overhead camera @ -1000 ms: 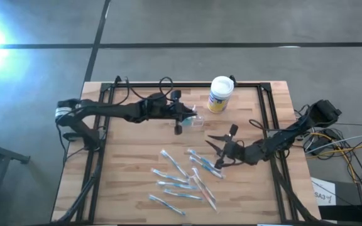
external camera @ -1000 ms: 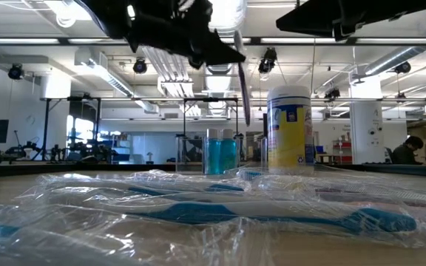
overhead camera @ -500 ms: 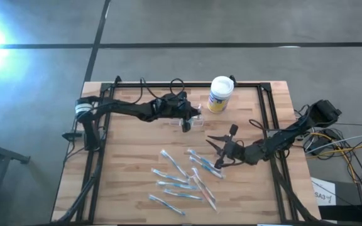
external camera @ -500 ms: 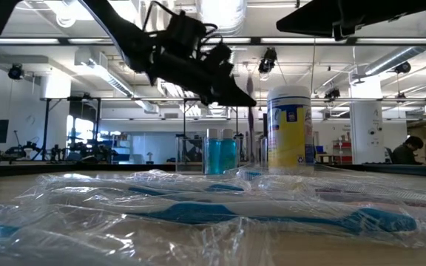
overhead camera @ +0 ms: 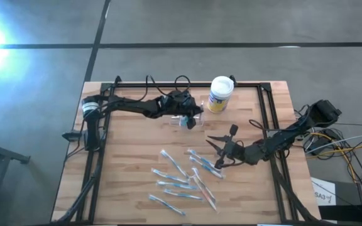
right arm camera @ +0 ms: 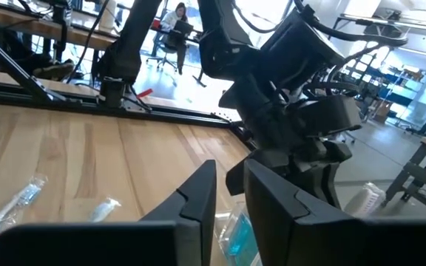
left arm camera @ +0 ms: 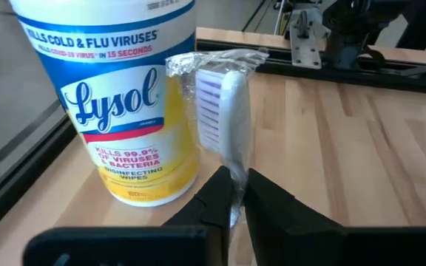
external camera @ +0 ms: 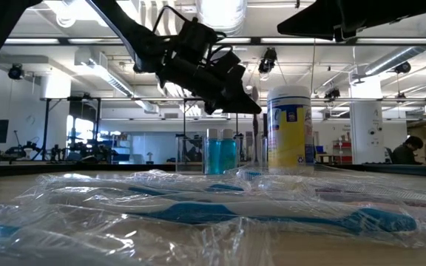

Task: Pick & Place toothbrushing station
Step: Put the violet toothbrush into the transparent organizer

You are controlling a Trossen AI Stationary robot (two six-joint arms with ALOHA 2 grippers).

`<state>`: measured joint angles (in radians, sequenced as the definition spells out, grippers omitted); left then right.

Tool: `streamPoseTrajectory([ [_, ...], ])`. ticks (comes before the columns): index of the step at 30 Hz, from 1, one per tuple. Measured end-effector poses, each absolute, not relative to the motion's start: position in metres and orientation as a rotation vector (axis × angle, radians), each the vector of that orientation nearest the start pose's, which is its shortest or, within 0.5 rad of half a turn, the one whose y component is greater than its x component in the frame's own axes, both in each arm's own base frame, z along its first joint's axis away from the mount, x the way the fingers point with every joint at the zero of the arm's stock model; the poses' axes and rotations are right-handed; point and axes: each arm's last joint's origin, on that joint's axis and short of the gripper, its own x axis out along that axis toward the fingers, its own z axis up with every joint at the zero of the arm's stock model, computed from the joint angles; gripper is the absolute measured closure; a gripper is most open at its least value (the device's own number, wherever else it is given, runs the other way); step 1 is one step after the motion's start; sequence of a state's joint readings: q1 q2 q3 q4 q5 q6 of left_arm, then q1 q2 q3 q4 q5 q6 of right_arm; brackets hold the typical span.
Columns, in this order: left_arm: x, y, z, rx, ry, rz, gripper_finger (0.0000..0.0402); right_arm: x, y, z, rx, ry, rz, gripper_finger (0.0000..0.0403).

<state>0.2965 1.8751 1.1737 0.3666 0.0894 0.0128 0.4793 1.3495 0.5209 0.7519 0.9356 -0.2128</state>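
The toothbrushing station, a small clear holder [overhead camera: 198,123] [external camera: 195,154] with blue pieces inside, stands on its base on the table beside the white-lidded canister [overhead camera: 220,94] [left arm camera: 117,96]. My left gripper [overhead camera: 192,115] [external camera: 253,111] [left arm camera: 237,193] hovers just over the holder, shut on a wrapped toothbrush [left arm camera: 217,103] with a white head and purple bristles. My right gripper [right arm camera: 228,177] waits right of centre, pointing level toward the left arm, its fingers a narrow gap apart with nothing between them. The clear holder shows low in that gap. My left gripper pinches the wrapped toothbrush's neck [left arm camera: 233,176], just below the head, between its two fingers. The fingers come nearly level from the table's left and lie across the brush. The head stands upright above the fingers. They hide the handle below, so its lower end does not show.
Several wrapped toothbrushes [overhead camera: 181,179] [external camera: 198,210] lie loose on the near half of the table, some under my right arm. A black frame [overhead camera: 266,119] runs along the table's sides and far edge. A person sits in the room beyond [external camera: 409,151].
My left gripper has gone toward the table's right edge and down, to the holder beside the canister, rolling a little on the way. The toothbrush has come down with it, upright, its handle sinking toward the holder.
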Motion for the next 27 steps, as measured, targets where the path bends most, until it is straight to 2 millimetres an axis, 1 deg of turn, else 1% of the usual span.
streamPoseTrajectory([
  [9, 0.398, 0.122, 0.211, -0.074, 0.333, 0.216, 0.0304, 0.238, 0.097, 0.214, -0.257, 0.108, -0.449, 0.0337],
  [13, 0.398, 0.123, 0.211, -0.068, 0.332, 0.218, 0.0268, 0.238, 0.097, 0.214, -0.257, 0.108, -0.451, 0.0341],
  [19, 0.399, 0.13, 0.218, -0.059, 0.343, 0.229, 0.0214, 0.239, 0.097, 0.214, -0.261, 0.109, -0.452, 0.0344],
  [23, 0.4, 0.131, 0.221, -0.03, 0.368, 0.223, 0.0189, 0.239, 0.096, 0.214, -0.265, 0.115, -0.456, 0.0342],
  [27, 0.399, 0.13, 0.225, -0.005, 0.369, 0.219, 0.0174, 0.239, 0.095, 0.213, -0.268, 0.122, -0.459, 0.0344],
])
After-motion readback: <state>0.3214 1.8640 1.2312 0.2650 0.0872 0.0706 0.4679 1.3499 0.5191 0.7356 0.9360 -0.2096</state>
